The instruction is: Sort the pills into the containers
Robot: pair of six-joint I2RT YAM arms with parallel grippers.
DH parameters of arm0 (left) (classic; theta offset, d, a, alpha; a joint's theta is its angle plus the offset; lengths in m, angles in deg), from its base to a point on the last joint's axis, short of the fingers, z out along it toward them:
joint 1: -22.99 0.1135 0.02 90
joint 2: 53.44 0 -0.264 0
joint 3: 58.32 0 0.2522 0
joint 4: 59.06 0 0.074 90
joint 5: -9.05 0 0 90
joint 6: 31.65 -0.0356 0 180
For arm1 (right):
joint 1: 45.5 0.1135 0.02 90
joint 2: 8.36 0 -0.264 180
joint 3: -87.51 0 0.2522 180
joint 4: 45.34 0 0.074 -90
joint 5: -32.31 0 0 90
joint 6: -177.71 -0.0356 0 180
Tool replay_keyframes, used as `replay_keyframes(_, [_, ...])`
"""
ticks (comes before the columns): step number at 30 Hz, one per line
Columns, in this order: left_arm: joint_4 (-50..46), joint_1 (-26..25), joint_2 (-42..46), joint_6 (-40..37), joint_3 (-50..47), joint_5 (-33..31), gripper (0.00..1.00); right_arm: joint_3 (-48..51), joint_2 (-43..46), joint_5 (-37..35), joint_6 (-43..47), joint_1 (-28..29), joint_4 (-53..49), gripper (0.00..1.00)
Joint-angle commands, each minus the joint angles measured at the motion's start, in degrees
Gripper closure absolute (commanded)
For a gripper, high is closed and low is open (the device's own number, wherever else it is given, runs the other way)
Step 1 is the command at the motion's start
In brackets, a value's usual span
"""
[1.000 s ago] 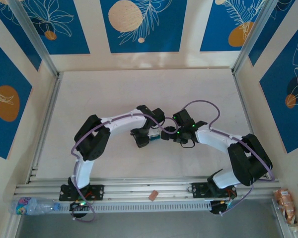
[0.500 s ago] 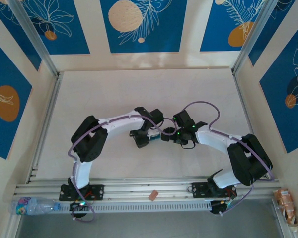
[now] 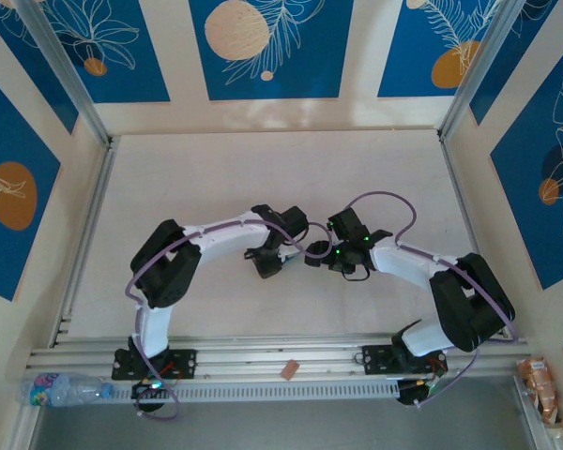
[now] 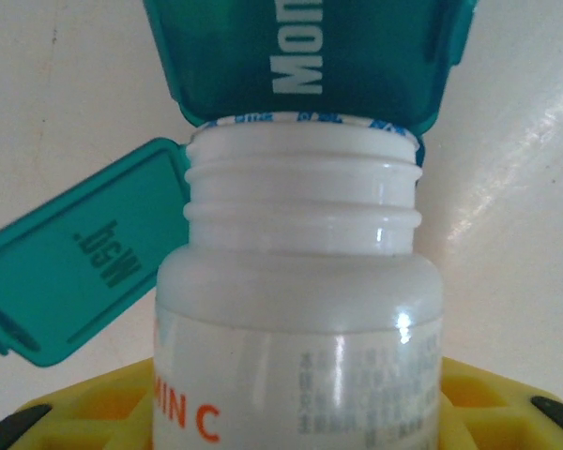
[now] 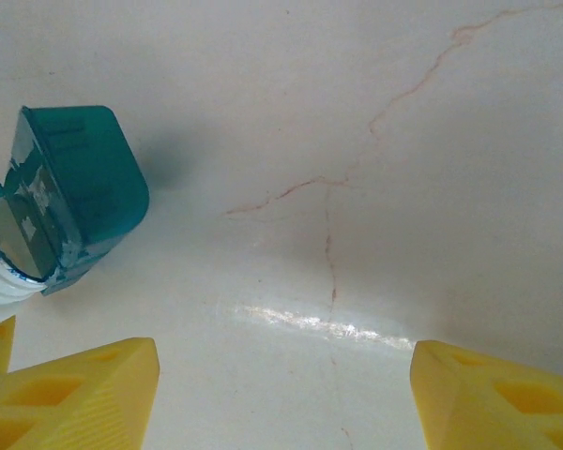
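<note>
White arms (image 3: 227, 232) with black joints (image 3: 169, 267), purple cables (image 3: 385, 195) and yellow gripper fingers (image 5: 84, 394)

left elbow (image 3: 161, 267) | swung outward left | left claw (image 3: 268, 262) | nudged slightly left

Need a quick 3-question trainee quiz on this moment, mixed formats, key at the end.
1. True or false: the white bottle has a cap screwed on.
2. The word on the raised lid of the teal pill organiser reads: A) Mon B) Fri C) Sun
3. Which gripper holds nothing, with its fingers spread over bare table?

Key:
1. False. Its threaded mouth is open and sits against the organiser.
2. A.
3. The right gripper. The left gripper holds the bottle.
</note>
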Motion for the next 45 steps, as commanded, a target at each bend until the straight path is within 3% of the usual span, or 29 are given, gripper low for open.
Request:
replay_keyframes(1, [0.08,-0.60,1.82,0.89,-0.50,-1.41,1.00,0.61,0.65,1.63,0.47,-0.34,0.42,0.28])
replay_keyframes(25, [1.38,-0.61,4.33,1.87,-1.92,-1.64,1.00,1.32,1.27,2.22,0.02,-0.58,0.69,0.28])
replay_keyframes(45, [14.03,-0.31,10.84,4.00,-12.98,1.47,1.00,1.00,2.70,1.87,0.18,-0.53,-1.07,0.28])
